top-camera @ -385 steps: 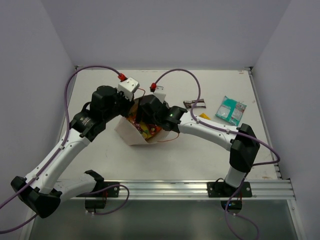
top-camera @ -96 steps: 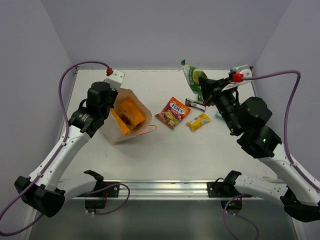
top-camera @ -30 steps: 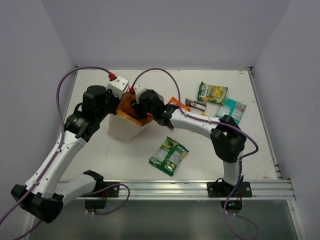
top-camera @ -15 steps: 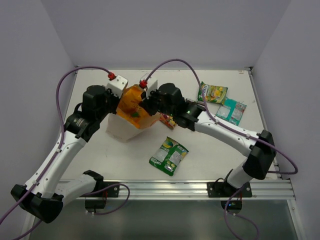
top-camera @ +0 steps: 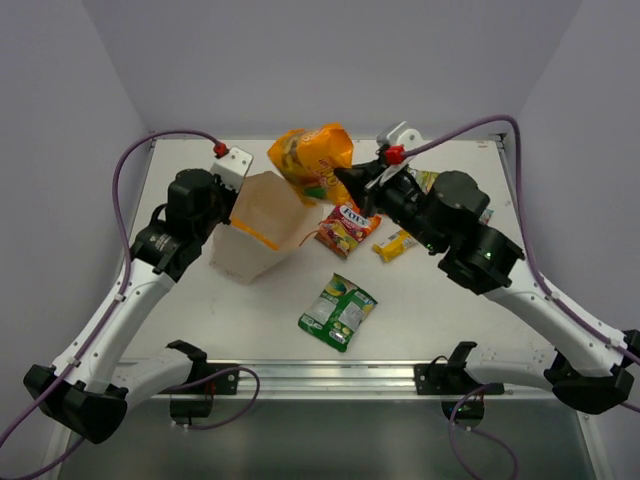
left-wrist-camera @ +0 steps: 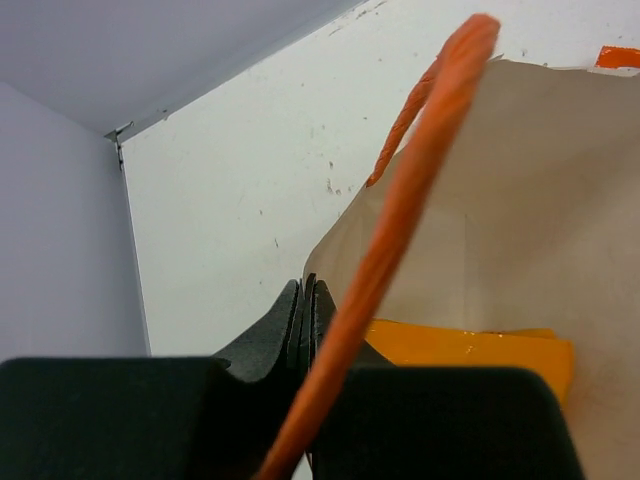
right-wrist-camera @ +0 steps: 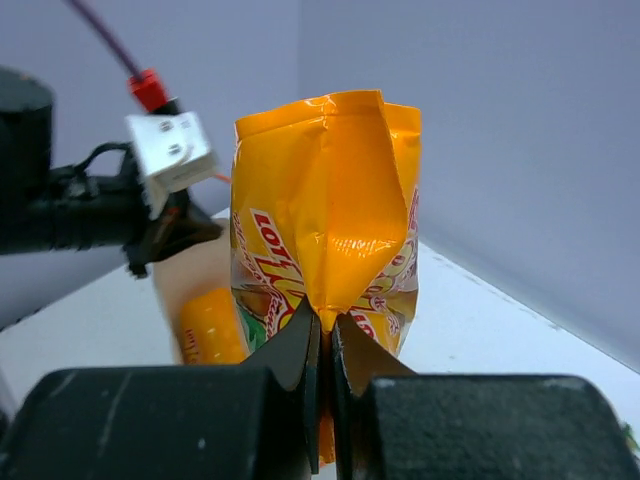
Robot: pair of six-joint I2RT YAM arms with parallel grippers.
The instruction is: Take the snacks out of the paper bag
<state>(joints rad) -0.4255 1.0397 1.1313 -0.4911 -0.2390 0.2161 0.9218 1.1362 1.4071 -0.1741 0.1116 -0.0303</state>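
Observation:
The cream paper bag [top-camera: 268,215] lies tilted on the table, mouth facing right. My left gripper [top-camera: 233,188] is shut on its rim [left-wrist-camera: 330,262], and the orange string handle [left-wrist-camera: 425,165] crosses in front. A second orange packet [left-wrist-camera: 470,350] lies inside the bag [right-wrist-camera: 190,270]. High above the table behind the bag, my right gripper [right-wrist-camera: 325,335] is shut on the bottom edge of an orange packet [right-wrist-camera: 325,220] [top-camera: 312,158]. On the table lie a red-yellow packet [top-camera: 343,228], a small yellow packet [top-camera: 397,243] and a green packet [top-camera: 338,311].
The right arm [top-camera: 470,240] stretches over the table's right half and hides what lies under it. A bit of another green packet [top-camera: 424,179] shows behind that arm. Walls close in the table at the back and on both sides.
My right gripper has closed on the orange packet, pulled it out of the bag and raised it up and to the right. The left gripper has kept its hold on the bag.

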